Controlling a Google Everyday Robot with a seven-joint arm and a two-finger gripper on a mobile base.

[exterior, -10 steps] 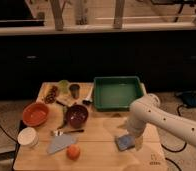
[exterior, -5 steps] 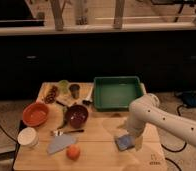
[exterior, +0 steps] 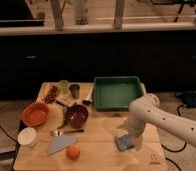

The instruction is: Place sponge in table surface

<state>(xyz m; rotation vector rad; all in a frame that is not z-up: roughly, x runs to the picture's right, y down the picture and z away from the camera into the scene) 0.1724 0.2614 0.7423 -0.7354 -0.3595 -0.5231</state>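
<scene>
Sponge (exterior: 123, 142): small blue-grey square pad, flat on worktop (exterior: 103, 131), front right. My end effector (exterior: 136, 142) at its right edge, on white arm (exterior: 156, 117) coming from right. Whether gripping or open, I cannot tell. Worktop light tan wood. Front left: orange fruit (exterior: 73, 152), pale grey sheet (exterior: 60, 144), white bowl (exterior: 28, 136). Mid: maroon bowl (exterior: 77, 115), orange bowl (exterior: 36, 114). Far: green tray (exterior: 117, 93) behind arm. Beyond, dark cabinets (exterior: 91, 60).

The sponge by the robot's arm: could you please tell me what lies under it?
Only the table surface shows under the sponge, around its left and lower edges. The gripper hangs over its right edge, so that side and any contact there are covered.
</scene>
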